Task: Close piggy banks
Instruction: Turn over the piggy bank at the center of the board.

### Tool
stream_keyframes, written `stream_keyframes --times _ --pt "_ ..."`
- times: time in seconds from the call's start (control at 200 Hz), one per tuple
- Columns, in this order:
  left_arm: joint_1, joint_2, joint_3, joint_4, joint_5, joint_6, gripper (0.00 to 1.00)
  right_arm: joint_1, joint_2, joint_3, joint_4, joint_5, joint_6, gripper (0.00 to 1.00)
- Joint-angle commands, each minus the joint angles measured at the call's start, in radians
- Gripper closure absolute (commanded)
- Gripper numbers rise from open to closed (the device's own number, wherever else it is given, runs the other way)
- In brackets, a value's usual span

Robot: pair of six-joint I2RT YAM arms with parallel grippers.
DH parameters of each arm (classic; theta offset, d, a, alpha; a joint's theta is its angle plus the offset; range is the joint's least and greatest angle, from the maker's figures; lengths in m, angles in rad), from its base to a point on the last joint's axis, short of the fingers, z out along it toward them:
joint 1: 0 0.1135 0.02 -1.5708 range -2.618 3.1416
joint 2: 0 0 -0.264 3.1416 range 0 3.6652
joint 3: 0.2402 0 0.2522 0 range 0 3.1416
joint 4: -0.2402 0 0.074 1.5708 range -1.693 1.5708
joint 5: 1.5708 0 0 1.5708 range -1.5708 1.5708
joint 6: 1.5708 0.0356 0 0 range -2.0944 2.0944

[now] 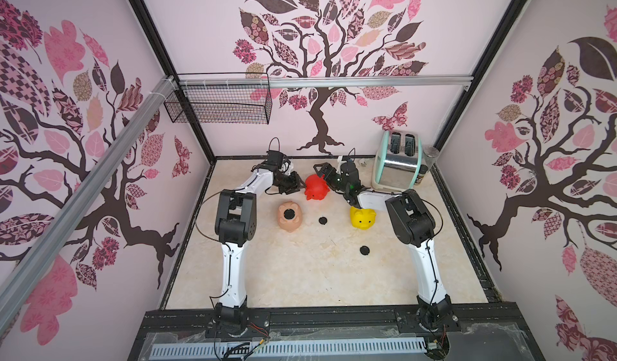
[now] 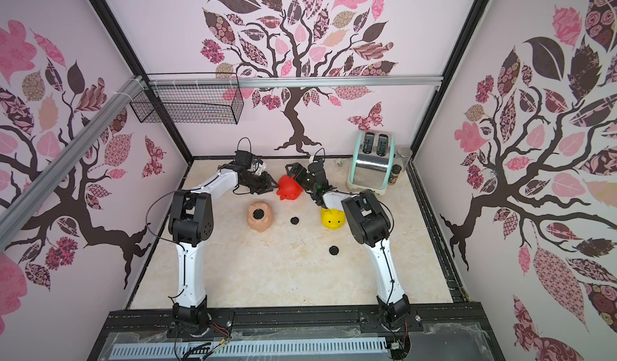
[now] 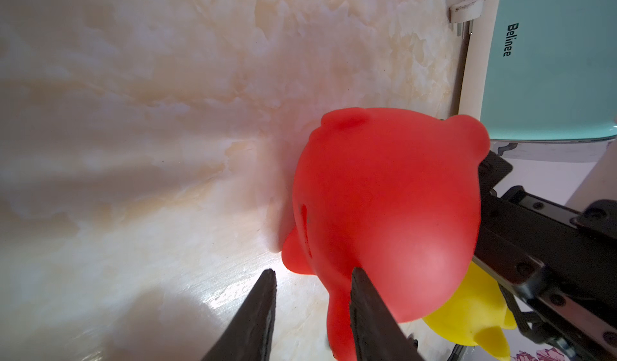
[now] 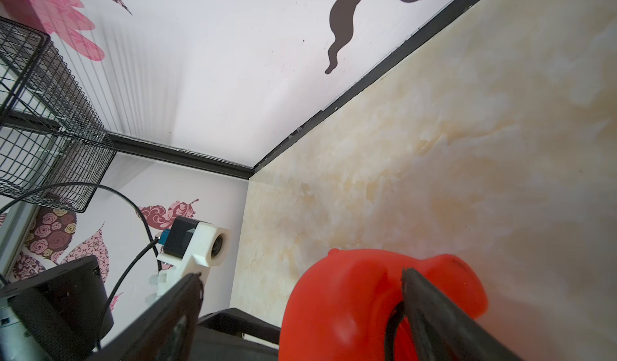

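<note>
Finds the red piggy bank [image 1: 316, 186] tipped off its feet on the counter [image 1: 300, 276], right at the tips of both grippers and caught between them, belly hole turned toward the right one. Shows the right gripper [image 4: 300, 274] spread wide, one finger [image 4: 430, 309] hooked at the rim of that hole, the other out in free air, clear of the pig. Shows the left gripper [image 3: 314, 272] only narrowly apart and clamped on nothing, one finger [image 3: 367, 309] laid against the glossy body, the other over bare counter.

Risks a slip first: round, slick plastic pinned by single fingers rather than a true clamp, so likely to roll or squirt out under any push, perhaps toward the toaster [image 1: 397, 162] beyond the pig from the left gripper. Risks also a finger snagged in the hole, dragging the pig along on withdrawal.

Leaves the nearer black plug [image 1: 323, 221] and the farther black plug [image 1: 364, 250] well apart from either gripper, back toward the arm bases, so nothing in hand to close the hole. Puts the yellow piggy bank [image 1: 363, 218] just under the right forearm [image 1: 377, 199], behind that gripper: easy to knock with a low sweep. Has the peach piggy bank [image 1: 289, 216] belly-up behind the left gripper, seemingly plugged.
</note>
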Motion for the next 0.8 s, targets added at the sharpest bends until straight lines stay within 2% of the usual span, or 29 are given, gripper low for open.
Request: stream_keyframes --times 0.0,0.795 --pt "-0.005 0.023 0.010 0.008 0.021 0.008 0.60 0.021 -0.033 0.034 0.001 -0.047 0.003 0.05" --pt "-0.004 0.041 0.025 -0.003 0.017 0.011 0.60 0.050 -0.075 0.045 -0.031 -0.105 -0.006 0.05"
